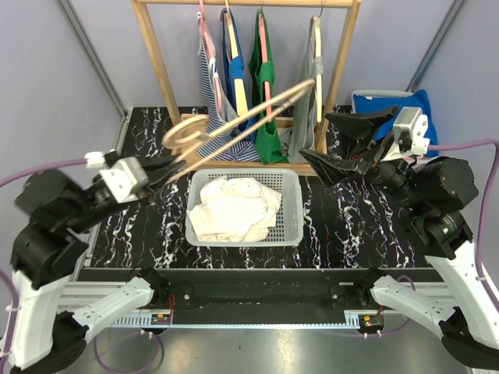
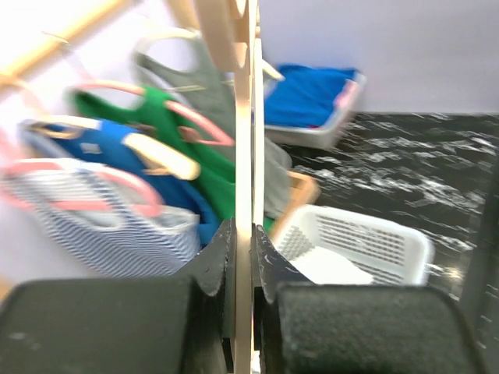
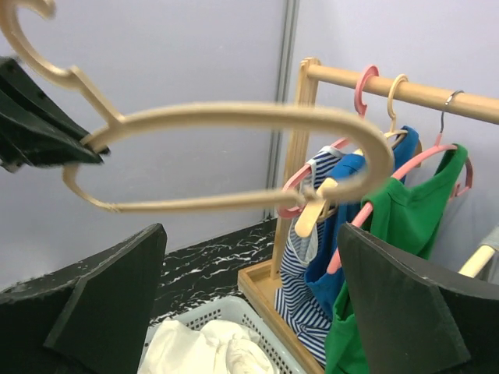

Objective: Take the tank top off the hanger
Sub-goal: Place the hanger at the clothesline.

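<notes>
Light: bright and even on my feeds.
Left wrist view: smeared; hanging clothes point(image 2: 117, 179) blurred, upper-left corner washed out.
Right wrist view: hanger point(image 3: 234, 114) soft-edged.

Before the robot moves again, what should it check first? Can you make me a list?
1. Is the beige loop-shaped hanger bare, with no cloth on it: ok.
2. Is the white tank top lying in the white plastic basket: ok.
3. Is the left gripper holding the hanger, jaws shut near its hook: ok.
4. Is the right gripper free, jaws wide open and holding nothing: ok.
5. Is the hanger clear of the hanging clothes on the wooden rack: cannot tell, they overlap in the top view.
</notes>
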Action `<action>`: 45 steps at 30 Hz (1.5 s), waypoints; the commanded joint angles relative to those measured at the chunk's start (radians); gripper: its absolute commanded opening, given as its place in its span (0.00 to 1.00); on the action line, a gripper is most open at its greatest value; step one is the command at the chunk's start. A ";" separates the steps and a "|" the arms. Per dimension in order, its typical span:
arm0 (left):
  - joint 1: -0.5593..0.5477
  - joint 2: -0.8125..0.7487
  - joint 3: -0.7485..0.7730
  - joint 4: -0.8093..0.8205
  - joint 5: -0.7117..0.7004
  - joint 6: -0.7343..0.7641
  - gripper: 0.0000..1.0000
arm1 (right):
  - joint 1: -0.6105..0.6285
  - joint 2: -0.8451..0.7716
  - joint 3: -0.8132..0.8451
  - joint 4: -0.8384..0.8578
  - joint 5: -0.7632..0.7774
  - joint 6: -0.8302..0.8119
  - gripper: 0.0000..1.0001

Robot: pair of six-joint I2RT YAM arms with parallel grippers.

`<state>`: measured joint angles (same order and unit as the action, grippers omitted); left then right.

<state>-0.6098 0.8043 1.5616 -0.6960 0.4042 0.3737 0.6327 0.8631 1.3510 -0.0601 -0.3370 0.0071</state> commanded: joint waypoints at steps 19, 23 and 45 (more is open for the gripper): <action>0.053 -0.011 -0.043 0.084 -0.745 -0.128 0.00 | -0.001 0.060 0.016 -0.092 0.062 -0.013 1.00; 0.085 0.050 -0.038 0.040 -0.713 -0.248 0.00 | 0.001 0.047 0.004 -0.096 0.065 -0.013 1.00; 0.409 0.700 0.584 -0.102 -0.320 -0.240 0.00 | 0.001 0.004 0.000 -0.147 0.078 0.013 0.98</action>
<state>-0.2146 1.4723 2.0716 -0.8734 -0.0181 0.0734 0.6327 0.8776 1.3449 -0.2058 -0.2714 -0.0101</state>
